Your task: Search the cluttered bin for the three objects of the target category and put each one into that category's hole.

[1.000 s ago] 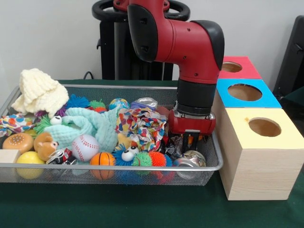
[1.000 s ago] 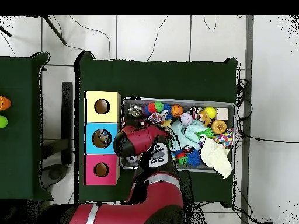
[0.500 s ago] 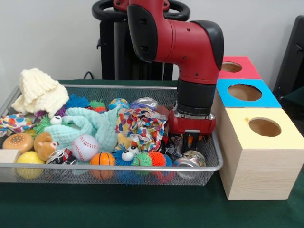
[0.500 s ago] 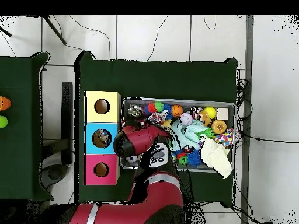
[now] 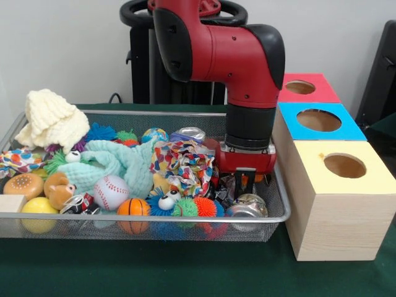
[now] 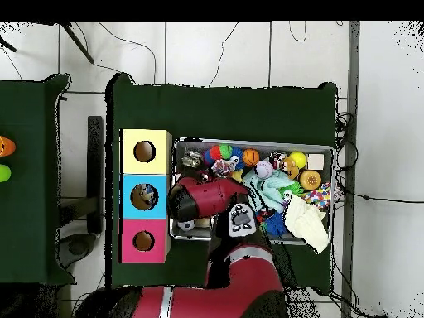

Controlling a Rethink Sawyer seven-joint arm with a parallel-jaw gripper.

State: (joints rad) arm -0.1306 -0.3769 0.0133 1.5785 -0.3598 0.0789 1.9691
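Shifted slightly sideways, gripper (image 5: 243, 184) hangs low in bin (image 5: 185, 217), finger state unclear.

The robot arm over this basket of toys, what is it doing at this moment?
The red Sawyer arm reaches down into the wire bin, and its gripper is low among the clutter at the end nearest the three boxes, just above some crushed cans. Whether it has grasped anything cannot be seen. Beside the bin stand the yellow box, the blue box and the red box, each with a hole on top. The overhead view shows something already inside the blue box's hole.
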